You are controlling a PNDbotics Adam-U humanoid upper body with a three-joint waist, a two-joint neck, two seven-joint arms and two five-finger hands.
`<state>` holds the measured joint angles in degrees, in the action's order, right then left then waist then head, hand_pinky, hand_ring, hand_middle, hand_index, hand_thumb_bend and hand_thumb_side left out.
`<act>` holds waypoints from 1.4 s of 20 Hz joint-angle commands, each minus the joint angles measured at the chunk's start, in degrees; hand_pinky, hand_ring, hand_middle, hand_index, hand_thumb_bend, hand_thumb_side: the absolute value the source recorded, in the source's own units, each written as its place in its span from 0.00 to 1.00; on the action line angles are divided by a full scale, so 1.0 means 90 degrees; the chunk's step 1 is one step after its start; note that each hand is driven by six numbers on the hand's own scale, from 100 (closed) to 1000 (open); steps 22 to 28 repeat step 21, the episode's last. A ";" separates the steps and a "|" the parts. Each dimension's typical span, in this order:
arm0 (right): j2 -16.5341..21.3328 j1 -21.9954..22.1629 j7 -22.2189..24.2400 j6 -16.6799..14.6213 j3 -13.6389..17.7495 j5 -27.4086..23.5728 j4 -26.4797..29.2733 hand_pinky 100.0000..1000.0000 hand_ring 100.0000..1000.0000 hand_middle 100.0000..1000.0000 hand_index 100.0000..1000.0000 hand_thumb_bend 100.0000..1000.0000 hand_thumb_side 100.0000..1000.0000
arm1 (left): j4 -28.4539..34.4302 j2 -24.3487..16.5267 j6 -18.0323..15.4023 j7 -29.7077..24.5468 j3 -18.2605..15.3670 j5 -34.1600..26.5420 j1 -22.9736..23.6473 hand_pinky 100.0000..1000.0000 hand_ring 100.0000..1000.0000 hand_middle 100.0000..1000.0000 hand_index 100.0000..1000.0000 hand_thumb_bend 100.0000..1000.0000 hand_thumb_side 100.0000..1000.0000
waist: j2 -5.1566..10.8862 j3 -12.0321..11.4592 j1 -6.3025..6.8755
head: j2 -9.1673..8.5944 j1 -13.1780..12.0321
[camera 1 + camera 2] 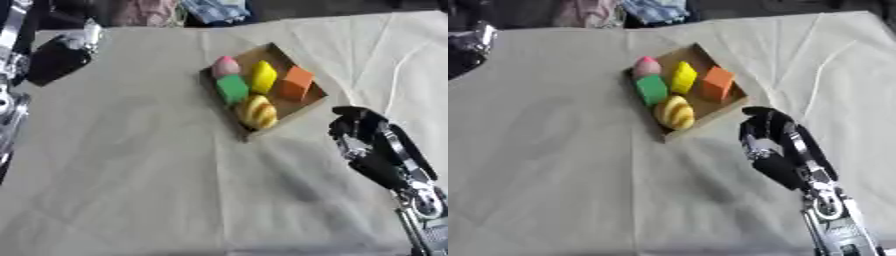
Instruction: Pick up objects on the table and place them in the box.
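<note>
Head-camera view, looking down on the tabletop, which is covered by a creased beige cloth.

A shallow brown cardboard box lies turned at an angle, a little beyond the middle of the cloth. It holds five objects. A pink rounded piece sits at the far left corner. A green block lies just in front of it, touching or nearly touching. A yellow block stands beside the green one, toward the middle of the box. An orange block occupies the right side. A yellow ridged object, banana-like or shell-like in shape, lies at the near end.

My right hand hangs over the cloth just in front of and to the right of the box's near corner, close to it but apart. Its fingers are curled inward toward the palm and hold nothing. The black and silver forearm runs back to the lower right corner.

My left hand shows at the upper left edge as a dark shape over the far left of the cloth; I cannot tell how its fingers stand.
</note>
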<state>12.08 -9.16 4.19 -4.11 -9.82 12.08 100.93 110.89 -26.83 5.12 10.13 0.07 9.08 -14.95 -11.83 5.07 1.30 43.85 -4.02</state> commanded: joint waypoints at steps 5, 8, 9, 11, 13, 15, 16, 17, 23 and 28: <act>0.0157 -0.0149 -0.0260 0.0010 0.0164 0.0025 0.0071 0.59 0.58 0.53 0.78 0.00 0.42 | -0.0013 0.0742 0.0056 0.0261 -0.0232 -0.0120 0.0614 0.62 0.57 0.61 0.76 0.00 0.42 | 0.0088 -0.0119 0.0009 | 0.0029 -0.0128; 0.0169 -0.0213 -0.0343 0.0025 0.0224 0.0048 0.0063 0.60 0.58 0.54 0.78 0.00 0.41 | -0.0145 0.1027 0.0052 0.0225 -0.0264 -0.0102 0.0783 0.61 0.56 0.60 0.76 0.00 0.44 | 0.0067 -0.0166 -0.0015 | 0.0029 -0.0162; 0.0170 -0.0230 -0.0366 0.0028 0.0245 0.0057 0.0063 0.60 0.58 0.54 0.78 0.00 0.41 | -0.0191 0.1113 0.0039 0.0193 -0.0261 -0.0099 0.0847 0.61 0.56 0.60 0.77 0.00 0.45 | 0.0066 -0.0170 -0.0020 | 0.0029 -0.0167; 0.0166 -0.0247 -0.0421 0.0035 0.0296 0.0076 0.0065 0.60 0.58 0.54 0.78 0.00 0.40 | -0.0289 0.1262 0.0007 0.0109 -0.0255 -0.0101 0.0952 0.61 0.56 0.60 0.77 0.00 0.46 | 0.0059 -0.0176 -0.0023 | 0.0029 -0.0174; 0.0167 -0.0264 -0.0478 0.0047 0.0334 0.0092 0.0065 0.60 0.58 0.54 0.78 0.00 0.40 | -0.0376 0.1362 -0.0016 0.0050 -0.0261 -0.0107 0.0995 0.61 0.56 0.60 0.77 0.00 0.47 | 0.0046 -0.0186 -0.0025 | 0.0029 -0.0176; 0.0164 -0.0277 -0.0511 0.0055 0.0345 0.0099 0.0059 0.60 0.58 0.54 0.78 0.00 0.40 | -0.0434 0.1406 -0.0038 -0.0014 -0.0258 -0.0110 0.1003 0.61 0.56 0.60 0.77 0.00 0.48 | 0.0040 -0.0179 -0.0027 | 0.0029 -0.0173; 0.0155 -0.0278 -0.0525 0.0057 0.0352 0.0102 0.0054 0.60 0.58 0.55 0.79 0.00 0.41 | -0.0456 0.1421 -0.0047 -0.0063 -0.0251 -0.0115 0.0998 0.61 0.56 0.60 0.77 0.01 0.46 | 0.0039 -0.0167 -0.0027 | 0.0029 -0.0172; 0.0142 -0.0274 -0.0540 0.0060 0.0362 0.0105 0.0048 0.60 0.58 0.55 0.79 0.00 0.41 | -0.0477 0.1436 -0.0054 -0.0114 -0.0242 -0.0117 0.0989 0.61 0.56 0.61 0.77 0.00 0.48 | 0.0037 -0.0156 -0.0027 | 0.0029 -0.0168; 0.0091 -0.0226 -0.0593 0.0069 0.0412 0.0123 0.0036 0.60 0.58 0.55 0.80 0.00 0.42 | -0.0543 0.1535 -0.0067 -0.0254 -0.0197 -0.0109 0.0981 0.61 0.56 0.61 0.77 0.00 0.49 | 0.0027 -0.0126 -0.0023 | 0.0029 -0.0151; 0.0091 -0.0226 -0.0593 0.0069 0.0412 0.0123 0.0036 0.60 0.58 0.55 0.80 0.00 0.42 | -0.0543 0.1535 -0.0067 -0.0254 -0.0197 -0.0109 0.0981 0.61 0.56 0.61 0.77 0.00 0.49 | 0.0027 -0.0126 -0.0023 | 0.0029 -0.0151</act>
